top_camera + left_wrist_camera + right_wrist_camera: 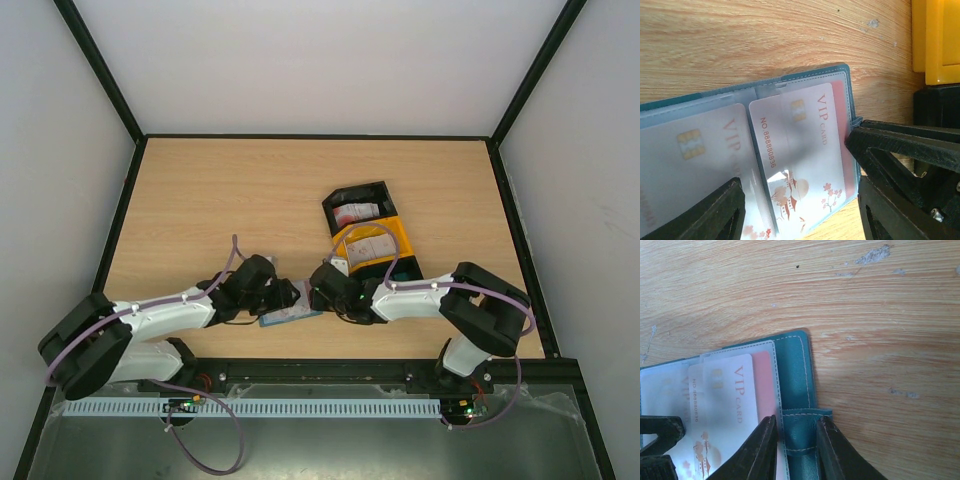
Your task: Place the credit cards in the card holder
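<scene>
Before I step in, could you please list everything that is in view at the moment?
card holder: one, teal, lying open on the table near the front edge, between the two claws
slotted credit cards: three visible, two white with red print and one reddish behind, in the holder's clear slots
loose credit cards: two, white with red; one in the black bin, one in the yellow bin
tray: one, with black, yellow and dark bins, right of centre; the dark bin is partly hidden
table: one, light wood
left claw: open, over the holder
right claw: shut on the holder's edge at the snap tab
</scene>
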Controlling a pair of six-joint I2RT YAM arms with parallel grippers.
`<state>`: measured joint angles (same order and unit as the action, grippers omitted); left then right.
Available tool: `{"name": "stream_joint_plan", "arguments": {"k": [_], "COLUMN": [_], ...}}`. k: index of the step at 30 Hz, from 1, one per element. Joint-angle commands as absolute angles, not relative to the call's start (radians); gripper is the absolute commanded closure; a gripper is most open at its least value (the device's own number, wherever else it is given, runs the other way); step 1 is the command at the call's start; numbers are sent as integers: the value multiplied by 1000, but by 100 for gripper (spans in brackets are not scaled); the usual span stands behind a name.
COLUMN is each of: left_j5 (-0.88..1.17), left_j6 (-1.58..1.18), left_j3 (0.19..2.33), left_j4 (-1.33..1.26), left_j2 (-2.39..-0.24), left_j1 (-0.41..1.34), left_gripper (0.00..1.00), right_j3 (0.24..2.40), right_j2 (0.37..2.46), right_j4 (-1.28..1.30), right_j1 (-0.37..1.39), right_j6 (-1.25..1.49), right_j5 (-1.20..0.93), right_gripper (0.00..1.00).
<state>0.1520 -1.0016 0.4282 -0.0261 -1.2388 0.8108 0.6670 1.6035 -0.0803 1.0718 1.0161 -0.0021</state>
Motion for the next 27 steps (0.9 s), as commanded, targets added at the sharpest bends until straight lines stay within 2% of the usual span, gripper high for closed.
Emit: {"name": "stream_joint_plan", "arguments": {"k": [1, 8, 13, 21, 27], "left_j5": [129, 184, 239, 274, 210], "left_j6": [-998, -994, -976, -917, -888], "left_j3": [427, 427, 421, 434, 469], "left_j4": [31, -52, -133, -173, -54], "left_j2": [-1250, -1326, -1323, -1314, -1276], "left_j1": [815, 815, 819, 819, 818], "left_gripper": [40, 53, 57, 58, 54], "right_j3": [623, 621, 617, 616, 650], "right_j2": [1634, 1637, 1628, 1599, 1506], "right_j4": [-46, -64, -85, -79, 65], "right_j1": [1074, 1074, 1075, 1074, 1076], "right_j6": [1009, 1001, 993, 991, 998], "right_j5": [-72, -90, -100, -79, 74], "right_gripper": [78, 78, 78, 77, 73]}}
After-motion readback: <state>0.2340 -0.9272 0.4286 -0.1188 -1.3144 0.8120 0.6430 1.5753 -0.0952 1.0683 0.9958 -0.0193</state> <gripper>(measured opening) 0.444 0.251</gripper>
